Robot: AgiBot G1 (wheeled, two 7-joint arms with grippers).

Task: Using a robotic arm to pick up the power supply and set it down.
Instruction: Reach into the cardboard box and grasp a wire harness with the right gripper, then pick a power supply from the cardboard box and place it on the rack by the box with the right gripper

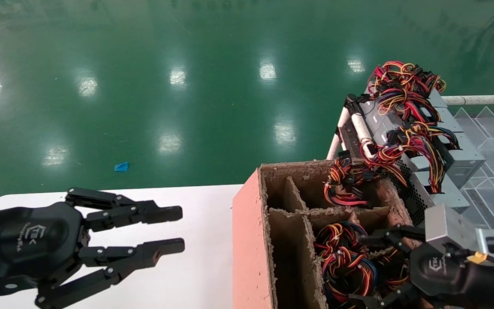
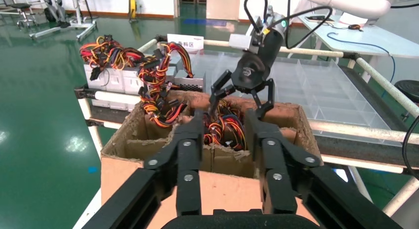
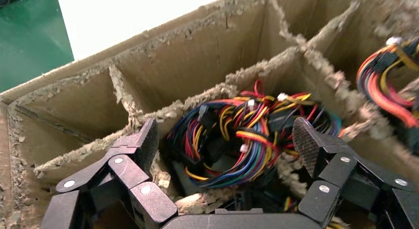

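Observation:
A divided cardboard box point(image 1: 247, 240) stands at the right end of the white table point(image 1: 204, 266). In its near right compartment lies a power supply, showing only as a coil of red, yellow, blue and black wires point(image 3: 247, 135); its grey body is hidden beneath them. My right gripper point(image 1: 358, 269) hangs open just over that compartment, a finger on either side of the coil and neither touching it point(image 3: 226, 140). Out to the left, over the bare table, my left gripper point(image 1: 182, 228) is open and empty, pointing toward the box point(image 2: 225, 121).
A second wire bundle point(image 1: 345, 180) drapes over the box's far compartment. Behind the box, a pipe rack holds several grey power supplies point(image 1: 457, 159) with tangled wires point(image 1: 401, 86). A clear divided tray point(image 1: 491, 128) lies to the right. Green floor lies beyond the table.

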